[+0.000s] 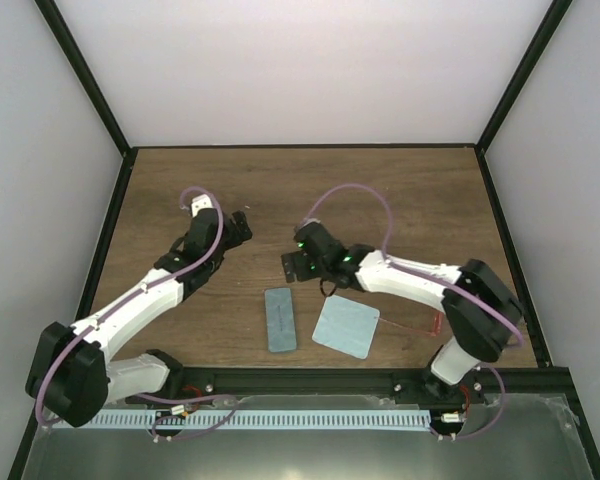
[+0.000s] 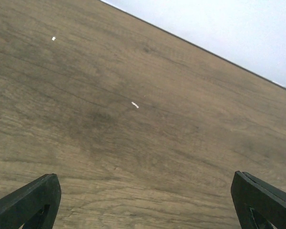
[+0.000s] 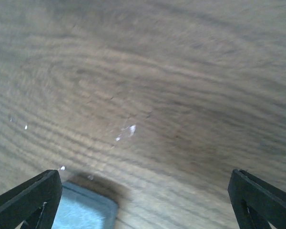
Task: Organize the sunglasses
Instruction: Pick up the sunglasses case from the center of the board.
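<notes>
The sunglasses (image 1: 435, 323) show only as a thin red wire lying on the table at the right, partly under my right arm, just right of the cloth. My right gripper (image 1: 298, 263) hovers open left of them, just above the far end of the closed blue-grey case (image 1: 280, 319). In the right wrist view the gripper (image 3: 144, 183) is open over bare wood, with a corner of the case (image 3: 83, 210) at the lower left. My left gripper (image 1: 238, 228) is open above bare table at the left centre. The left wrist view shows the gripper (image 2: 144, 186) with nothing between its fingers.
A pale blue square cloth (image 1: 346, 325) lies flat right of the case, near the front edge. Black frame rails (image 1: 310, 377) border the wooden table (image 1: 380, 190), with white walls behind and at both sides.
</notes>
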`<action>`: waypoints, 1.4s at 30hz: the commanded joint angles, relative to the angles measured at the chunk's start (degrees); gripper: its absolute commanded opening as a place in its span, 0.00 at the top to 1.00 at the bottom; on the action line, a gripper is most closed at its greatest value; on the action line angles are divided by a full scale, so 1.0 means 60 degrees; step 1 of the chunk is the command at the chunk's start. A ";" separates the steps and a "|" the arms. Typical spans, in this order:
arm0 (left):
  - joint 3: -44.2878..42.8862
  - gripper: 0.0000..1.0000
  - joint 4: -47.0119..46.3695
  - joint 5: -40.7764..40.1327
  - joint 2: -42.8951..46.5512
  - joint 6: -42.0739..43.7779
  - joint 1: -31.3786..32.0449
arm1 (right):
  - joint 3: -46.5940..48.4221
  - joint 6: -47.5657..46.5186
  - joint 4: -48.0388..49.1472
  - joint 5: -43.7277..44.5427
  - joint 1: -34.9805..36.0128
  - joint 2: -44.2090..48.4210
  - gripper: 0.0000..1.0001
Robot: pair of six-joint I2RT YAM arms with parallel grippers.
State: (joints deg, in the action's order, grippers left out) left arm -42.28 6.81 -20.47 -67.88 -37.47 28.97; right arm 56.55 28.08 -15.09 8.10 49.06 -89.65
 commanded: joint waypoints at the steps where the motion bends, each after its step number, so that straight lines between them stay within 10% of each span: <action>1: -0.0179 0.00 0.0231 -0.0239 -0.0211 -0.0068 0.0013 | 0.0964 0.0072 -0.0818 0.1156 0.0927 -0.0822 0.03; 42: -0.0189 0.00 0.0506 -0.0651 -0.0155 -0.0374 0.0020 | 0.2263 0.4038 -0.2584 0.1603 0.3108 -0.2783 0.06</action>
State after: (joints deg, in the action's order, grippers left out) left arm -42.28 9.56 -25.02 -68.40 -39.00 28.97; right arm 66.96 49.50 -29.56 16.01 65.80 -104.07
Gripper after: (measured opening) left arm 0.999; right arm 0.937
